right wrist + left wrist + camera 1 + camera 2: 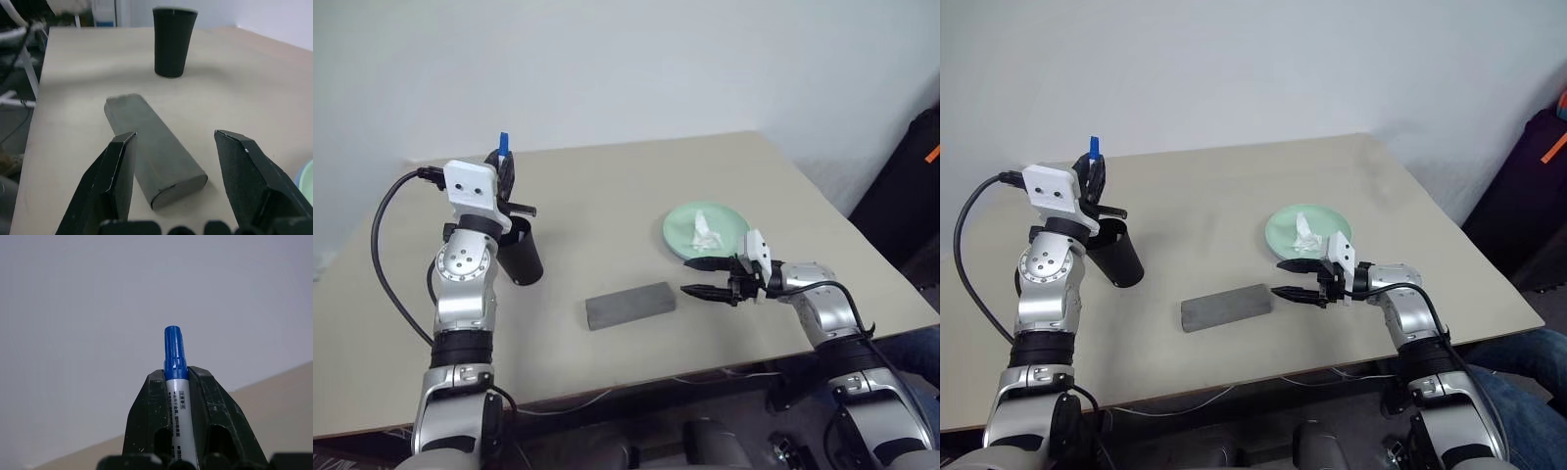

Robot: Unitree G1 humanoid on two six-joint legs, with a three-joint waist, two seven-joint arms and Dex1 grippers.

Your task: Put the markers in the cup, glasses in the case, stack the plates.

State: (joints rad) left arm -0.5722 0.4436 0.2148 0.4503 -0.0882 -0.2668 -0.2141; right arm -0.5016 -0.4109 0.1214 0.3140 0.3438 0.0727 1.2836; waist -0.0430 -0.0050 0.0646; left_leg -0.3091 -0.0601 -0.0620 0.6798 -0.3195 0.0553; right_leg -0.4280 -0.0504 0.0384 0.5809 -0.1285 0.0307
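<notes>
One blue-capped marker [176, 382] is clamped in my left gripper [176, 396], cap up, above the black cup [521, 257]. My right gripper [176, 186], jaws spread and empty, points at the shut grey case [630, 305]; the mint plate [685, 220] lies just behind it.

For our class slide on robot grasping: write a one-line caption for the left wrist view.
Left gripper jaws shut on an upright, blue-capped white marker, seen against a plain wall.
</notes>
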